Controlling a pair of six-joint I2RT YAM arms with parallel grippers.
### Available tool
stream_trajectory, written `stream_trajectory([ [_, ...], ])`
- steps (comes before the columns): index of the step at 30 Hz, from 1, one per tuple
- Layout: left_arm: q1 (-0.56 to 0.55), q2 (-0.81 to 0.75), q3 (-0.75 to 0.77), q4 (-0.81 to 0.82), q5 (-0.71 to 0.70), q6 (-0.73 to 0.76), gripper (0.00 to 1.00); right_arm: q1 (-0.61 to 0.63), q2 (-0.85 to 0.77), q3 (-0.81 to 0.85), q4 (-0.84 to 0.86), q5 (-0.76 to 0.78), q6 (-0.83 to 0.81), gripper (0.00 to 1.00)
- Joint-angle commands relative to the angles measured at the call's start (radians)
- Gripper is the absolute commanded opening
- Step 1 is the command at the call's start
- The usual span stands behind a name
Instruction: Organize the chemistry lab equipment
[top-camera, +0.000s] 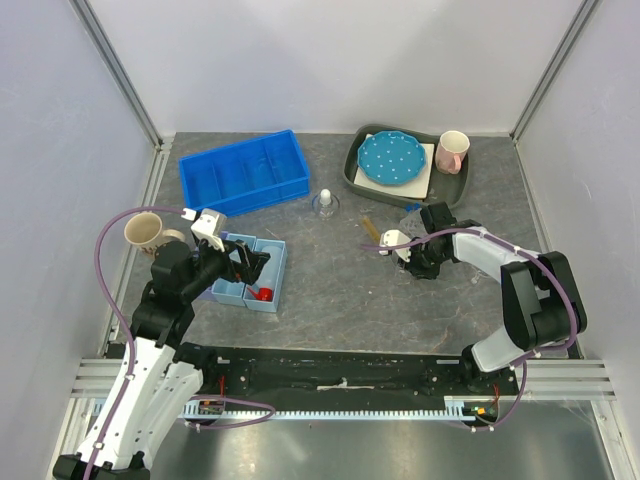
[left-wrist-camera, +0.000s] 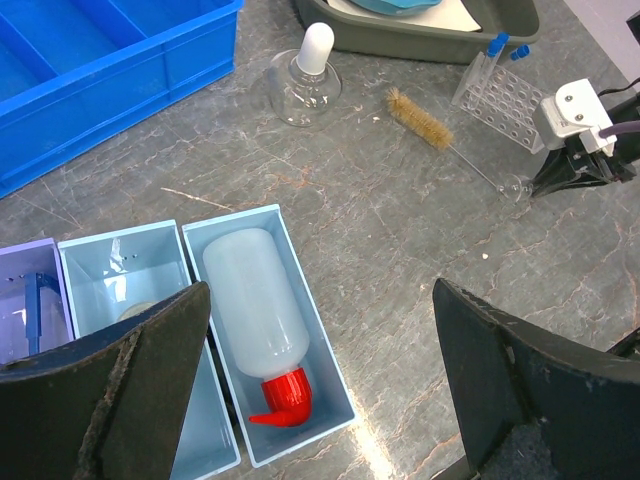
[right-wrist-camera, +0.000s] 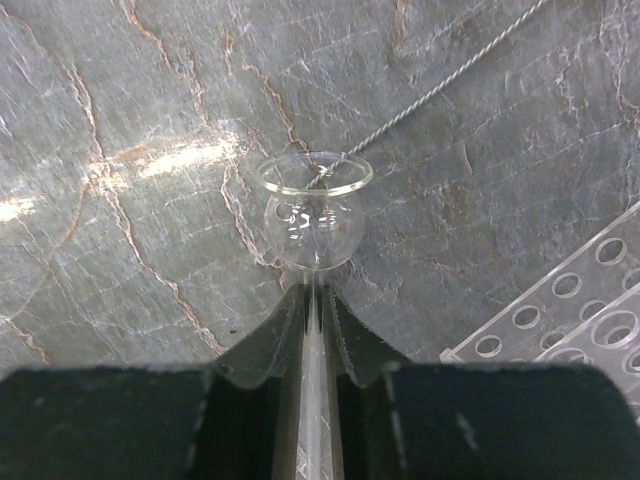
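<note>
One glass thistle funnel — pinched by right gripper (right-wrist-camera: 312, 298).

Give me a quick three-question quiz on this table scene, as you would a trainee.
1. True or false: the red-capped squeeze bottle stands upright.
2. What is the right tool shut on? A) a spoon B) a small clear glass funnel C) a sponge
3. Fill in: the left tool is ____.
Key: 1 false, it lies in a light-blue bin; 2 B; 3 open.
</note>
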Motion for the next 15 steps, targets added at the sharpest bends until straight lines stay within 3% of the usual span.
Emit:
stream_trajectory([
  [1, -0.003, 0.000, 0.000, 0.043, -0.008, 0.018, 0.98, 0.002, -0.004, -0.009, -0.005, -0.014, 0.013, 0.17],
  [15, -0.003, -0.033, -0.011, 0.095, 0.139, -0.012, 0.98, 0.002, -0.084, 0.094, -0.137, -0.151, 0.129, 0.11],
])
